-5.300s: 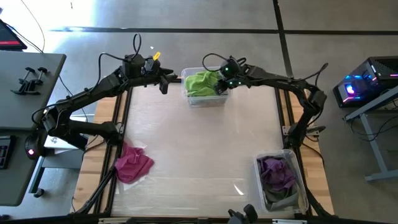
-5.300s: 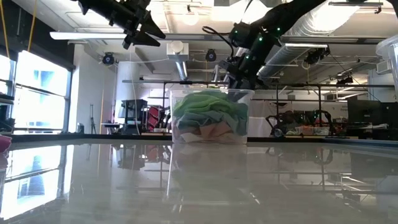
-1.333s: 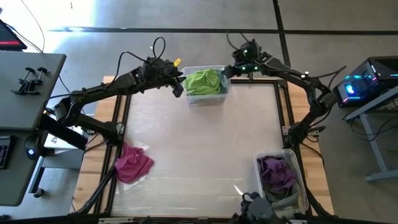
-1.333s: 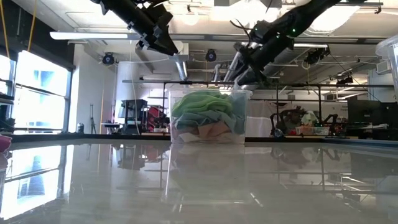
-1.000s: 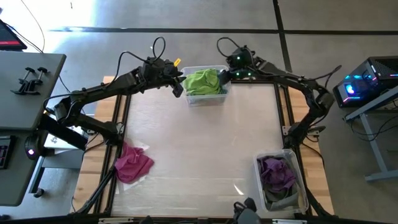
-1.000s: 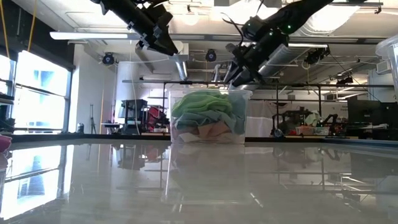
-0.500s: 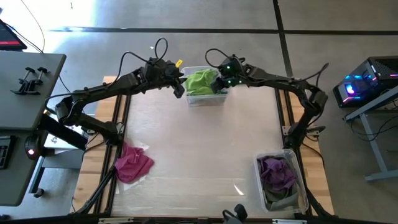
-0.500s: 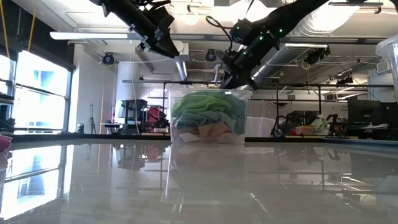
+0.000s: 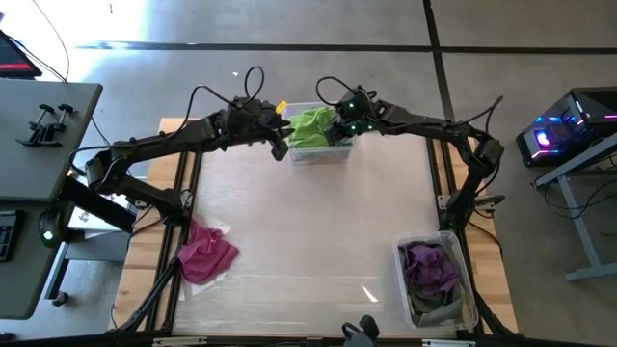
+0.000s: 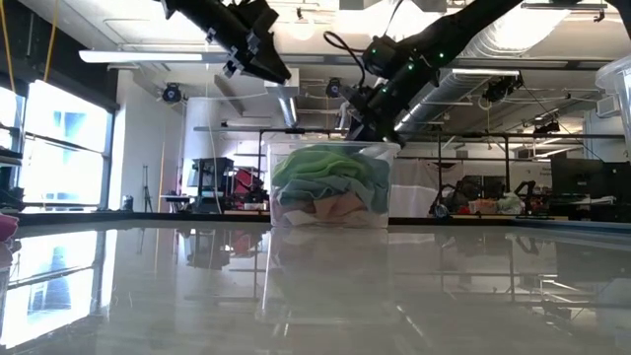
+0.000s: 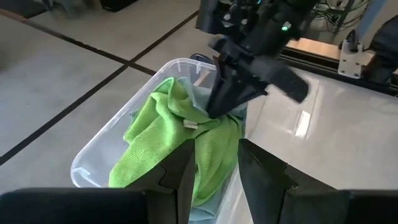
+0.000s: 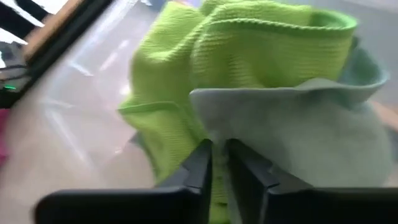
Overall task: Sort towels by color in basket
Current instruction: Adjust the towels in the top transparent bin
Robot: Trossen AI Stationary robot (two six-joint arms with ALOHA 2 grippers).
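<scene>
Top centre, the right gripper (image 9: 339,123) looks pinched on the pale teal towel (image 12: 298,130) in the clear bin (image 9: 318,154); next, lift it free. The left gripper (image 9: 281,147) waits slightly open beside the bin

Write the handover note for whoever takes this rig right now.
Right tool: down in the far clear bin, pinching the pale teal towel beside the lime green towel.
Left tool: hovering by that bin's left side, part-open, empty.
Done: magenta towel on the table's near left; purple towel over a grey towel in the near-right bin.
Left: the far bin's towels.
</scene>
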